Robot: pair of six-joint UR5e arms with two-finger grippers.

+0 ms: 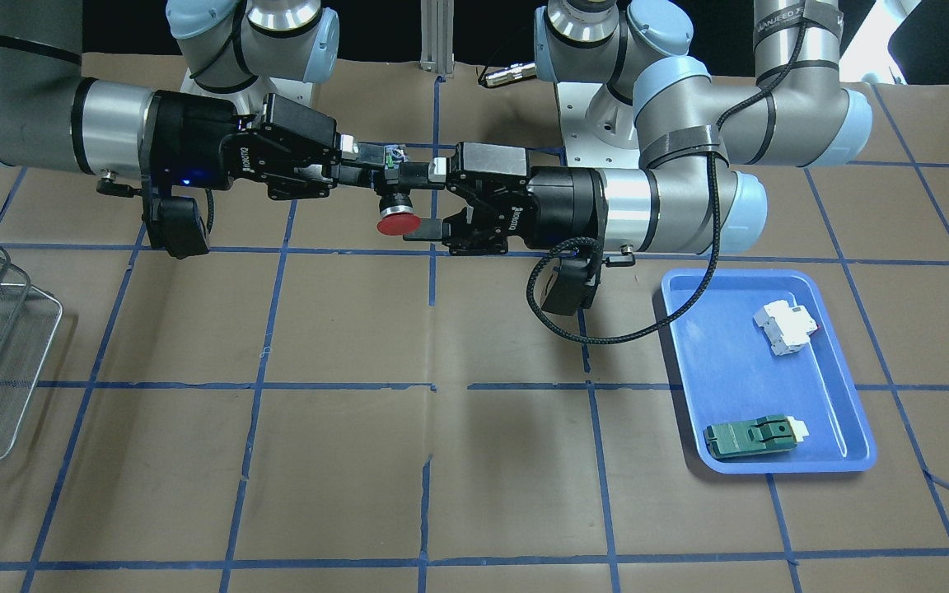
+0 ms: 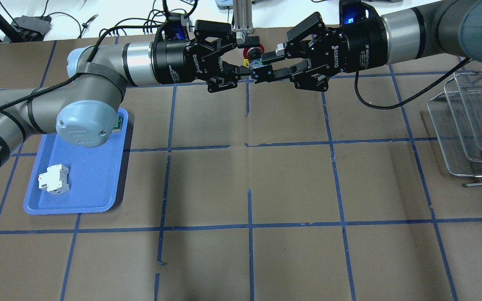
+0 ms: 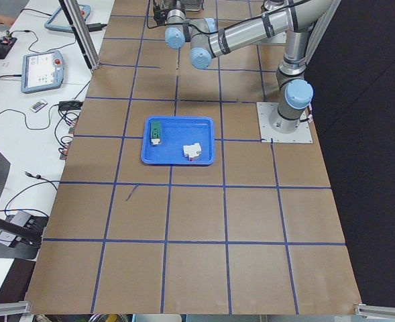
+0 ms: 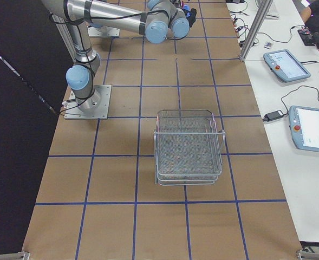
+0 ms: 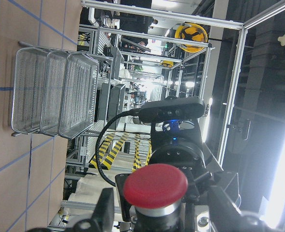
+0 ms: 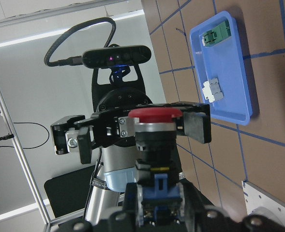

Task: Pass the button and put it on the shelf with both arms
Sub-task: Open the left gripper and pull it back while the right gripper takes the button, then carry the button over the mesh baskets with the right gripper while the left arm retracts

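Observation:
The button [image 1: 398,224] hangs in the air over the far middle of the table, between the two grippers. Its red cap [image 2: 252,52] points away from the robot. My right gripper [image 1: 376,156] is shut on the blue-green block at the button's back end [image 6: 154,186]. My left gripper [image 1: 417,202] faces it, open, with one finger above and one below the black body just behind the cap [image 5: 155,186], with a small gap on each side. The wire-mesh shelf [image 2: 471,125] stands on the table on my right side, apart from both arms.
A blue tray [image 1: 730,387] lies on my left side, under the left arm's elbow. It holds a white breaker-like block [image 1: 786,326] and a flat green part [image 1: 750,436]. Brown paper with blue tape lines covers the table.

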